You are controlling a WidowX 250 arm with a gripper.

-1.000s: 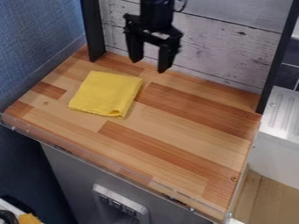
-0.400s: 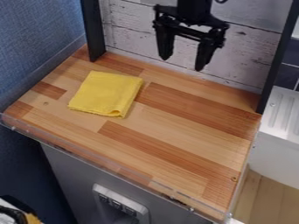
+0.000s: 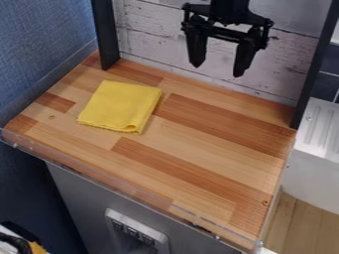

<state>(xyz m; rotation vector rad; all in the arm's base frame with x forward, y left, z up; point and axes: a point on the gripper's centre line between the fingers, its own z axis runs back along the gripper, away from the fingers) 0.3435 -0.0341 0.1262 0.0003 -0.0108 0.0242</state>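
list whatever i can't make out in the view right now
Black robot arm, camera view: its upper part, cut off by the top edge.
Folded yellow cloth, camera view: its underside, hidden by its own top layer.
Striped wooden counter, camera view: the patch beneath the cloth, covered by it.
Black-and-yellow item at lower left, camera view: what it is, cut off by the bottom edge.

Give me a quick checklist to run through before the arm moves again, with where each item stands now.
1. Gripper open: ok, fingers spread.
2. Nothing between the fingers: ok.
3. Yellow cloth wholly on the wooden counter: ok, folded.
4. Gripper over the cloth: not ok, it hangs farther right in the view, in front of the whitewashed boards.
5. Gripper's exact height above the counter: cannot tell.
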